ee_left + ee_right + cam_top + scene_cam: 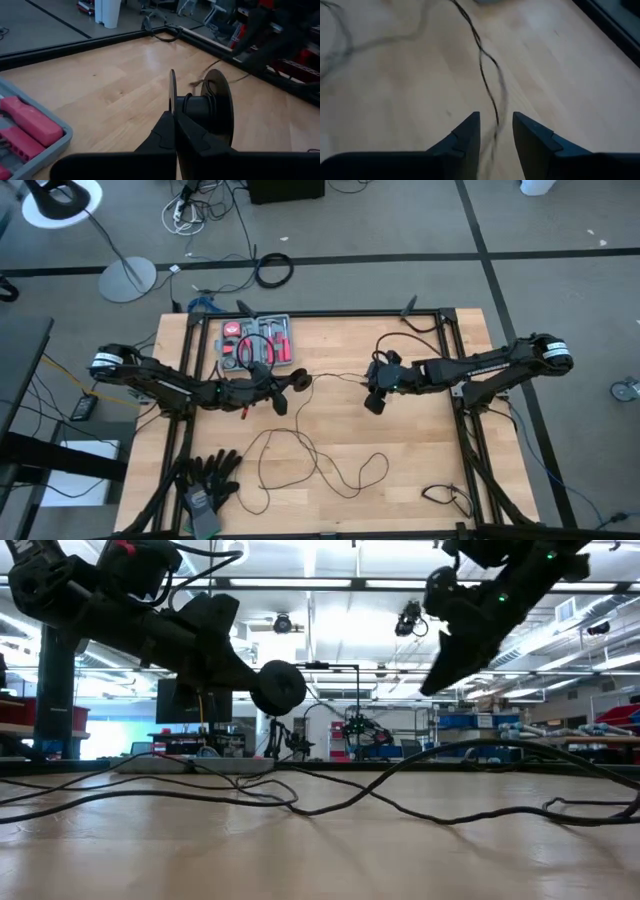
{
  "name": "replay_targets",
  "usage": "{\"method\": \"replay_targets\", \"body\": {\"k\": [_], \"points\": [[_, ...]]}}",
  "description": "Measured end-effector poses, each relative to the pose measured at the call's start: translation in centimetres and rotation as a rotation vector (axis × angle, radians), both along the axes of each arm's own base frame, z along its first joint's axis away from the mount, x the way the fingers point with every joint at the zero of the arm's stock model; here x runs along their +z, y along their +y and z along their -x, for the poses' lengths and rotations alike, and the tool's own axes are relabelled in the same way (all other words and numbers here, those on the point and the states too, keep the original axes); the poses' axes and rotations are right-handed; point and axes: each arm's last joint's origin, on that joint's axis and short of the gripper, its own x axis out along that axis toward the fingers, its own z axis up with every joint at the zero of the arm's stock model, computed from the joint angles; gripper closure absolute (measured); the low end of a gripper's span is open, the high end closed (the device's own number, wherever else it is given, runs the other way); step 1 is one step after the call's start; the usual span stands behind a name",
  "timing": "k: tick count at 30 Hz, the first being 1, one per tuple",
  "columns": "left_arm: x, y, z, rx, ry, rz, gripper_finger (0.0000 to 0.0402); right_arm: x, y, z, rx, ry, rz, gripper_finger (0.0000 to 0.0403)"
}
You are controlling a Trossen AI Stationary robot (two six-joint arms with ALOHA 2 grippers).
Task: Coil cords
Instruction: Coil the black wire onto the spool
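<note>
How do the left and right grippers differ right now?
The left gripper is shut, clamped on the rim of the black spool; the right gripper is open and grips nothing, with the thin black wire running between its fingers. The left gripper sits near the red tool case, the right one right of table centre. Both hang above the table.

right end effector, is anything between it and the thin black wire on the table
Nothing visible. The right end effector is open above the bare wood, and the thin black wire runs straight toward the gap between its fingers. The left end effector is shut on the spool, off to the side.
</note>
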Motion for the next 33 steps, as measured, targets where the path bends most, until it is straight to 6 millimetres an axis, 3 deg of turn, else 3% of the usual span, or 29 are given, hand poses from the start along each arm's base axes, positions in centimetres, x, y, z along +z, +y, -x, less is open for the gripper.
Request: {"method": "replay_targets", "body": {"k": [3,7,13,16,20,24,33], "points": [[0.1,0.0,0.0,-0.020,-0.002,-0.005,0.0402,-0.3,-0.1,0.5,-0.044,0.041,-0.005,0.0290],[0.1,-0.1,-0.1,-0.025,-0.002,-0.012,0.0401,-0.4,0.0,-0.6,-0.064,-0.040,-0.043,0.0289],[0.4,0.0,-0.1,-0.001,-0.026,-0.031,0.0401,-1.0,1.4,-4.8,0.104,-0.298,-0.100,0.0292],[0.6,0.0,-0.1,-0.001,-0.043,-0.037,0.0401,-2.8,2.1,-7.1,0.134,-0.404,-0.099,0.0292],[0.9,0.0,-0.2,0.000,-0.076,-0.036,0.0401,-6.7,2.5,-9.2,0.100,-0.454,-0.136,0.0294],[0.9,0.0,-0.2,0.001,-0.083,-0.035,0.0402,-8.6,1.8,-10.1,0.043,-0.523,-0.118,0.0298],[1.0,0.0,-0.2,-0.012,-0.090,-0.032,0.0401,-8.2,0.1,-10.7,0.012,-0.644,-0.024,0.0305]]}}
